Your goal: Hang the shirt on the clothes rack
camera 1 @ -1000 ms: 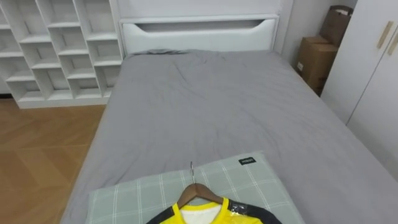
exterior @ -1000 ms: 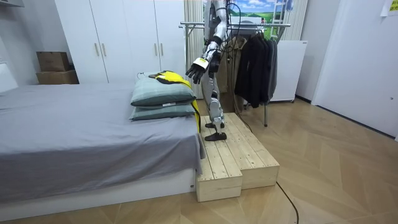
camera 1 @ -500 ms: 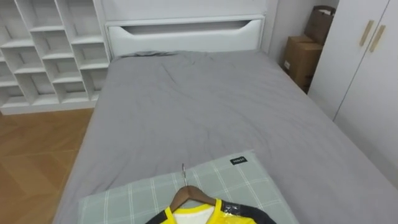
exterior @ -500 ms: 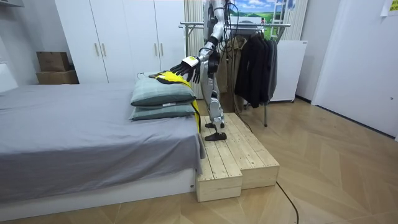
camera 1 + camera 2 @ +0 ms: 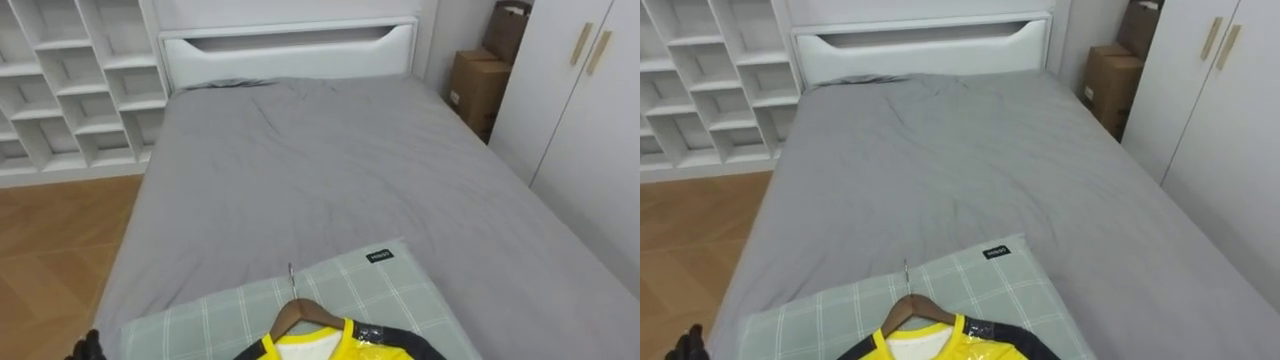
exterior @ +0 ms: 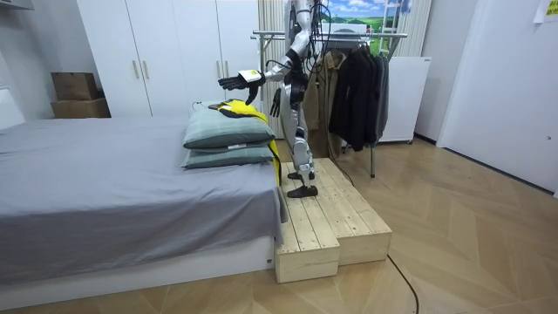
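Yellow shirt (image 5: 332,346) on a wooden hanger (image 5: 300,311) lies flat on a green checked pillow (image 5: 215,318), at the bed end nearest the robot. Hanger hook points toward the headboard (image 5: 290,45). In the room view this pillow sits stacked on a second one.

Bed (image 5: 320,170) has a grey sheet, lightly creased. White cube shelves (image 5: 70,80) and wood floor (image 5: 50,240) are on the left. Cardboard boxes (image 5: 478,85) and a white wardrobe (image 5: 590,120) are on the right.

Robot stands on a low wooden platform (image 6: 327,218) butted against the bed end, facing the bed. Behind it is a clothes rack (image 6: 349,37) with dark clothes (image 6: 362,87) hanging.

Left hand (image 6: 234,81) is held out above the pillows, fingers spread and released, holding nothing, clear of the shirt. Its dark fingertips show at the bottom-left edge of the eye views. Right hand (image 6: 275,102) is low by the body; its fingers are open.
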